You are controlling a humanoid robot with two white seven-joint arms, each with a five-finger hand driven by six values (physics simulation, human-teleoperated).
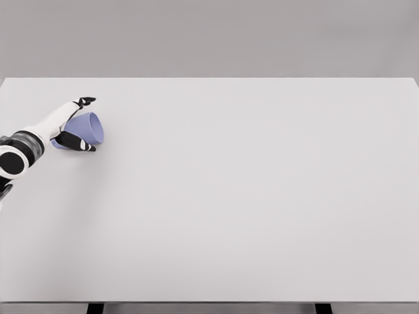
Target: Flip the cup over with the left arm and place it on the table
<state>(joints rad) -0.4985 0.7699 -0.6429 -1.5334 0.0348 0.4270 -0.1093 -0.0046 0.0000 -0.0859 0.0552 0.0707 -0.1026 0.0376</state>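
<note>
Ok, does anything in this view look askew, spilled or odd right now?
Only the cup: it lies tipped on its side at the table's far left, mouth facing right, between the left hand's open fingers. Nothing is spilled or visibly damaged. The right arm is out of view.

Before me a wide white bench (249, 209) fills nearly the whole view, its surface plain and matte. Beyond its far edge stands a flat grey wall (209, 36). Dark legs (95, 308) show beneath the near edge.
</note>
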